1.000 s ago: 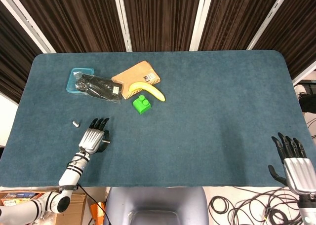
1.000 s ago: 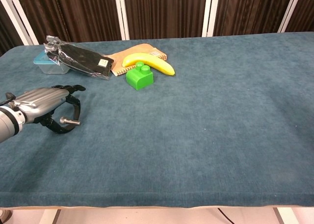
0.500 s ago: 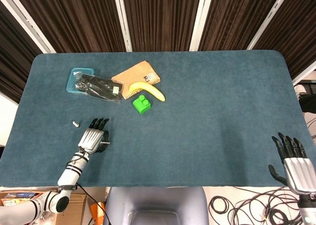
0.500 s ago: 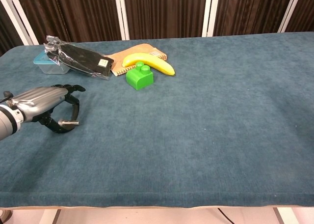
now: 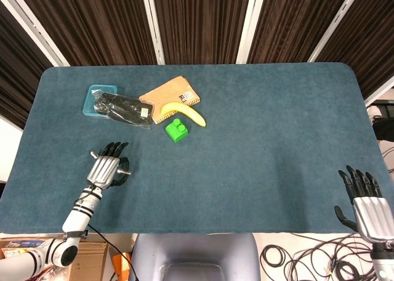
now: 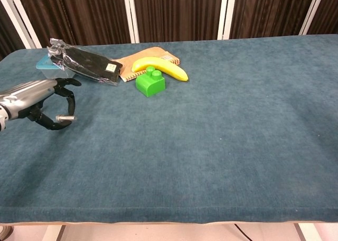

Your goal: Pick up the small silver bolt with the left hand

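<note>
The small silver bolt (image 5: 93,153) lies on the blue table cloth (image 5: 258,139) near the left edge. My left hand (image 5: 106,167) hovers just to its right, and the dark fingers (image 5: 114,148) reach level with the bolt. That hand holds another small silver bolt; its fingers are curved and stand apart from the thumb. In the chest view the left hand (image 6: 37,99) sits at the far left, and the bolt on the table does not show there. My right hand (image 5: 364,202) is off the table's near right corner, fingers spread and empty.
Behind the left hand lie a black item in a plastic bag (image 5: 126,108) on a teal box (image 5: 97,95), a tan notebook (image 5: 172,96), a banana (image 5: 186,113) and a green brick (image 5: 176,130). The table's left edge is close to the bolt.
My left hand has risen a little, ending beside the bolt. The bolt on the table and the right hand have not moved.
</note>
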`<state>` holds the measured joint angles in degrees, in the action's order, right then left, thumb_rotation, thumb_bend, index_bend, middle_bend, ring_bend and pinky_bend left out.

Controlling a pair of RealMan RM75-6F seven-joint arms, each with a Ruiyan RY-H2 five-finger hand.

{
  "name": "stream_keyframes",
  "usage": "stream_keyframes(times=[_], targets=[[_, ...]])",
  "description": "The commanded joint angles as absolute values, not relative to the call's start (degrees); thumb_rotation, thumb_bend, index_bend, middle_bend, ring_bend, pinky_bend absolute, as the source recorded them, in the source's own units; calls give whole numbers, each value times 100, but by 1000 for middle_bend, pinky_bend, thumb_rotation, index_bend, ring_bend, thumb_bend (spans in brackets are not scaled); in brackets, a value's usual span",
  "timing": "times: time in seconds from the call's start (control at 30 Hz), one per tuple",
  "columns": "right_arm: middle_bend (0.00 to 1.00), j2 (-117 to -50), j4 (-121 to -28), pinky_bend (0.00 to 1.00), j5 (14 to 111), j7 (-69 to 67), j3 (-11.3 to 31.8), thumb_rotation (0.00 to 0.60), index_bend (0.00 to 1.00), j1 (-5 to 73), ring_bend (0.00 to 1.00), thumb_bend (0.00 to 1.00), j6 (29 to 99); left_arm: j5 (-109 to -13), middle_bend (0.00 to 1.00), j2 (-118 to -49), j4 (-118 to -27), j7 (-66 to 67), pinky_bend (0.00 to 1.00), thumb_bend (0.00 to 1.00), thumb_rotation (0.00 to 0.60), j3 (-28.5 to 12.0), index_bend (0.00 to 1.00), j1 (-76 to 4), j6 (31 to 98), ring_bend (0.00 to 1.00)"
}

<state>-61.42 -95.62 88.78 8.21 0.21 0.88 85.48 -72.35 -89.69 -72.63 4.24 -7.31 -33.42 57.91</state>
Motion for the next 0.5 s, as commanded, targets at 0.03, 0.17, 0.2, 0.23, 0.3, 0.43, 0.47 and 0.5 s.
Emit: stream_keyframes(times=[0.03, 0.17, 0.2, 0.23, 0.3, 0.43, 0.47, 0.5], targets=[[0, -6147, -9562, 0, 8874, 830, 21, 600, 0, 88, 0, 288, 8544, -7342, 88, -8915, -7167, -160, 44, 347, 600, -712, 634, -3315, 5631, 0], [0, -6155, -9563, 0, 8869, 847, 23, 600, 0, 92, 0, 288, 8537, -7454, 90, -9008, -6894, -586, 44, 345, 600, -645, 629, -3322, 5504, 0], [0, -6154, -9562, 0, 8867, 848, 23, 600, 0, 91, 0, 288, 8537, -7475, 90, -9033, -6840, -643, 43, 345, 600, -635, 626, -3323, 5491, 0], [0, -6154, -9560, 0, 8868, 846, 23, 600, 0, 92, 0, 288, 8536, -7494, 90, -9054, -6790, -692, 44, 345, 600, -626, 623, -3325, 5483, 0], [0, -6150, -9561, 0, 8870, 845, 24, 600, 0, 89, 0, 288, 8544, -7537, 90, -9090, -6706, -800, 44, 343, 600, -617, 622, -3326, 5481, 0], [0, -6146, -9556, 0, 8876, 826, 24, 600, 0, 86, 0, 288, 8553, -7597, 90, -9130, -6590, -1059, 43, 342, 600, -592, 622, -3314, 5446, 0], [0, -6144, -9554, 0, 8877, 820, 22, 600, 0, 84, 0, 288, 8555, -7615, 90, -9143, -6548, -1129, 44, 342, 600, -589, 622, -3310, 5448, 0], [0, -6143, -9555, 0, 8881, 819, 19, 600, 0, 83, 0, 288, 8554, -7632, 90, -9151, -6518, -1179, 44, 342, 600, -591, 622, -3306, 5461, 0]])
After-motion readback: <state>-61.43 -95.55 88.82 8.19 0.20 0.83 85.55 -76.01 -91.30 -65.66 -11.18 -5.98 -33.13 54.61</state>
